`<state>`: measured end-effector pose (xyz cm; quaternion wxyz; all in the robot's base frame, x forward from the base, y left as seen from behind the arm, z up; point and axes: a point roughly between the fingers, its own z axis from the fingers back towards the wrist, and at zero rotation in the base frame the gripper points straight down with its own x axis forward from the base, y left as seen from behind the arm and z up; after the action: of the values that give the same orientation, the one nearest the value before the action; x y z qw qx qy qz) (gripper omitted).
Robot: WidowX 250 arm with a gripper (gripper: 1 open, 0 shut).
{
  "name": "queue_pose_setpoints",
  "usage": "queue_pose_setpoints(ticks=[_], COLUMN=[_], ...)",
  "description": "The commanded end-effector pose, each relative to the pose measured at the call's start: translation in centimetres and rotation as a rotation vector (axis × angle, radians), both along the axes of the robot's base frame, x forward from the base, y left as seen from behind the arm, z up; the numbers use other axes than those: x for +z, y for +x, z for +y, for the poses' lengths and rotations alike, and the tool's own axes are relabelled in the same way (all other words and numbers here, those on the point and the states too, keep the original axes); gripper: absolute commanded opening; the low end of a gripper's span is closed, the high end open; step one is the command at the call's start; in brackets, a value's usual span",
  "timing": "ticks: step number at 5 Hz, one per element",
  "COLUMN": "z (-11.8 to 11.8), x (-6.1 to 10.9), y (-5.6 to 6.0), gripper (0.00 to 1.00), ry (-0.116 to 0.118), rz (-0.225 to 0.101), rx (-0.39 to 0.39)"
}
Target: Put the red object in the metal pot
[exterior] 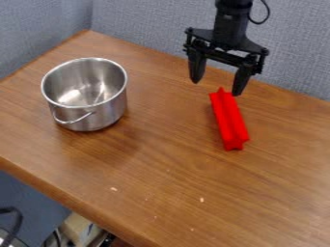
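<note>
Arm is running out of the top edge of the frame; only the dark wrist and the gripper (221,79) are showing, nothing above them. Table (154,164) is being cut off at the left edge and the lower right corner. Clutter below the front edge of the table is showing as a blur, not readable. Far end of the red object (230,119) is sitting right under the gripper's right-hand fingertip as seen here; whether the tip is touching it or hanging just above cannot be told from this angle. Ridges on the bar's top are showing only faintly. Bail handle of the metal pot (85,93) is lying down against the near wall, a thin line, hard to follow all the way round.

Red object is lying flat on the wood, right of centre. Long axis is running from the back of the table toward the front, near end leaning slightly to the right. Far end is pointing up at the gripper.

Metal pot is standing upright on the left side, mouth open upward, inside showing bare metal. It is sitting well apart from the bar.

Gripper is pointing straight down, both dark fingers spread wide, daylight between them. It is gripping nothing. It is hanging over the bar's far end, behind the bar's middle.
</note>
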<state>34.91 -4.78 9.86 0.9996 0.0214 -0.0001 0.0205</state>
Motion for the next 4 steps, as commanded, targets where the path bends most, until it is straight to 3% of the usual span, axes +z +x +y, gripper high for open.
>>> queue_pose_setpoints(ticks=[1, 2, 4], z=[0.5, -0.2, -1.0], x=[0.4, -1.0, -2.1], y=[0.2, 1.0, 2.3], gripper=[1.00, 1.00, 1.00], ry=[0.007, 0.020, 0.015], rz=[-0.042, -0.042, -0.057], rx=[0.000, 0.053, 0.154])
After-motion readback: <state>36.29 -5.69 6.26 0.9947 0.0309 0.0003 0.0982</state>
